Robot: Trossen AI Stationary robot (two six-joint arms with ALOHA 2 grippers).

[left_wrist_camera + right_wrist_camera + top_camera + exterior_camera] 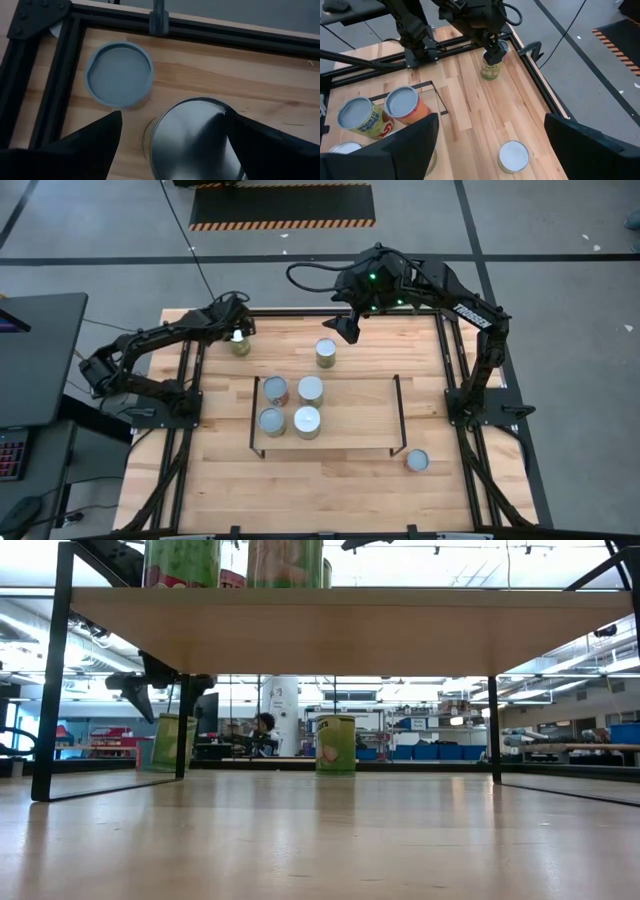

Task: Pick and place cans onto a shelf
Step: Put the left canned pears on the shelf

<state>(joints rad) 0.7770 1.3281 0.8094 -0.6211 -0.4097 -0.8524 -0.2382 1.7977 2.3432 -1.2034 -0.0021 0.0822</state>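
My left gripper (238,331) is open at the table's far left. Its two fingers stand on either side of the silver top of an olive can (192,142), which stands upright on the table (240,345). My right gripper (346,328) is open and empty. It hangs above the table's far middle, just beyond a second upright can (326,353). The shelf (350,425) stands mid-table with several upright cans on its left half, among them an orange-sided one (405,106). One more can (417,461) stands on the table at the near right.
Another upright can with a bluish-grey top stands by the black frame corner (65,60), right beyond the left can. The shelf's right half (365,415) is bare wood. In the low view the shelf board (350,628) spans the top, and a person sits far off in the room.
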